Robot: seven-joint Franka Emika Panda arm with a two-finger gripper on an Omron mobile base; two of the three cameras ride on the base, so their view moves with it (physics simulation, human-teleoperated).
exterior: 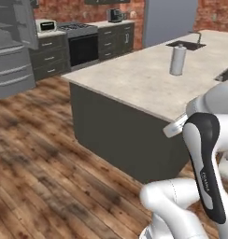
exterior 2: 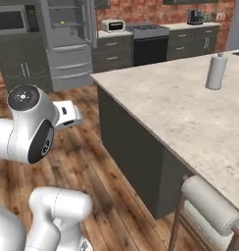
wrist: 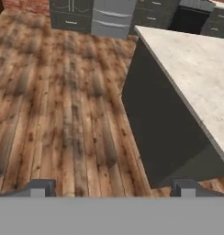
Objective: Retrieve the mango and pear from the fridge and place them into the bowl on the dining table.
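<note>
1. Right now the pincer [wrist: 112, 188] is spread wide and carries nothing; in the hand view its two tips stand far apart over bare wooden floor [wrist: 54, 114].
2. The fridge [exterior 2: 67, 39] stands well ahead across that floor, against the far wall, with its upper compartment open and its lower drawers shut.
3. A small yellow-green speck on an upper fridge shelf [exterior 2: 62, 23] may be the pear; it is too small to be sure, and I cannot pick out the mango.
4. The pincer points down the floor toward the fridge, with the dark end of the stone-topped counter [wrist: 192, 69] just to its right.
5. My judgement: the coming move is a long approach, so the base should drive forward, keeping left of the counter corner.
</note>
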